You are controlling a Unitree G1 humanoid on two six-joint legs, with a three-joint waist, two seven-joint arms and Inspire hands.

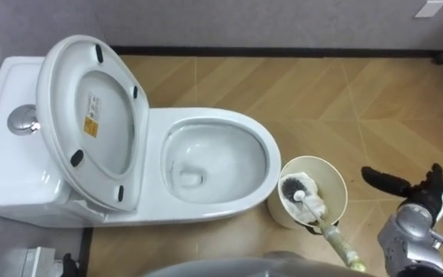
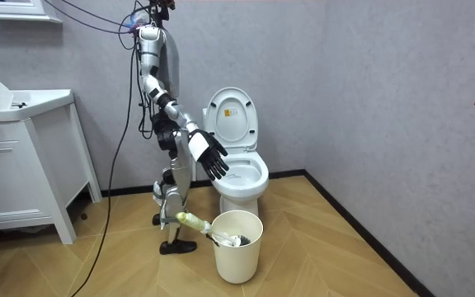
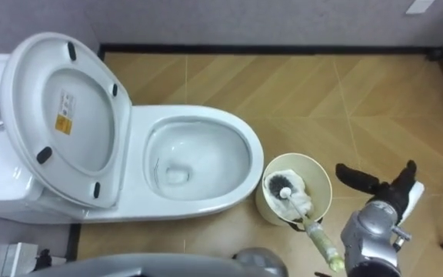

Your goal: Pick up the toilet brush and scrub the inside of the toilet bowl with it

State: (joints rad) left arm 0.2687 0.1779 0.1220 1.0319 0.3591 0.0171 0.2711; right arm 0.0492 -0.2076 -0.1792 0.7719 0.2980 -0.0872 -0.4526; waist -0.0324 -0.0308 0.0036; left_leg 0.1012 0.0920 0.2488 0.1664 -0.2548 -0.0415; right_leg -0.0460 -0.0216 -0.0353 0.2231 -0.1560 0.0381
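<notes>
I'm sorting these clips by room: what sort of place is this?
Most likely a bathroom: a white toilet with its seat raised, a toilet brush in a bin beside it, and a white vanity cabinet.

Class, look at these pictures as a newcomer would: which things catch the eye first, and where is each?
The white toilet stands against the wall with its lid raised and the bowl open. Beside its front end a cream bucket holds the toilet brush, whose handle leans out toward the robot. The robot's right hand hovers open, fingers spread, to the right of the bucket, holding nothing.
</notes>
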